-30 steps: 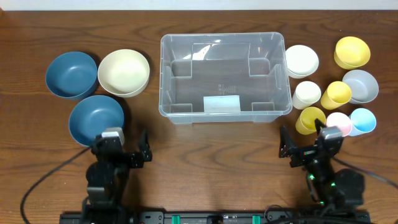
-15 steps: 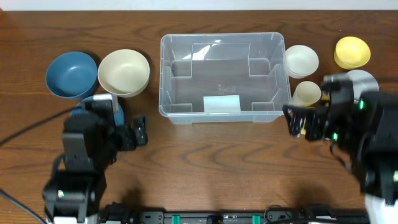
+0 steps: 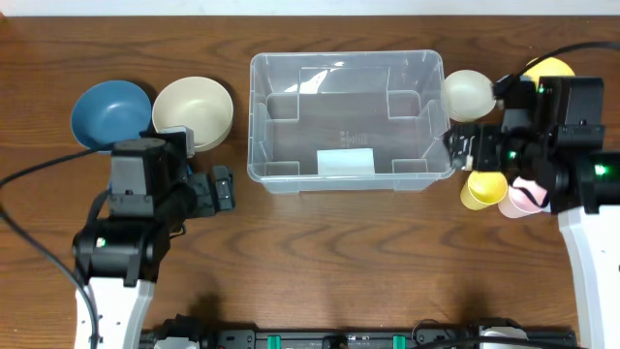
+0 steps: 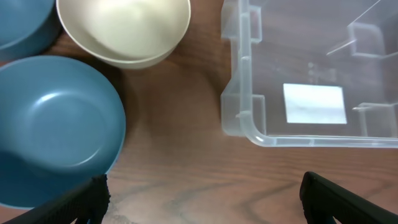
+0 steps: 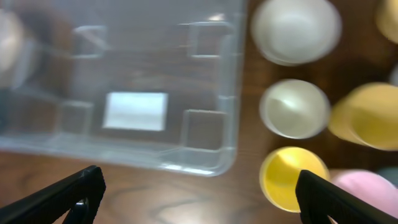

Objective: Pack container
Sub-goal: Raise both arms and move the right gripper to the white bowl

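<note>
The container (image 3: 257, 126) is a large clear bin with a pale label (image 3: 346, 162), standing empty at the table's middle. My left gripper (image 3: 221, 189) hangs open just off its front left corner (image 4: 249, 127), beside a blue bowl (image 4: 50, 130), with only bare wood between its fingers (image 4: 93, 196). Off the front right corner (image 5: 211, 158), my right gripper (image 3: 463, 150) is open too and holds nothing. One of its fingers (image 5: 336, 199) stands over a yellow cup (image 5: 292, 177).
Left of the bin sit another blue bowl (image 3: 109, 114) and a cream bowl (image 3: 194, 109). On the right are a white bowl (image 3: 468, 94), a white cup (image 5: 294, 107), a yellow bowl (image 3: 549, 70), a yellow cup (image 3: 481, 189) and a pink cup (image 3: 523, 199).
Both arms have left the front edge and moved up the table, the left over the near blue bowl, the right over the cups. Both grippers stayed open.
</note>
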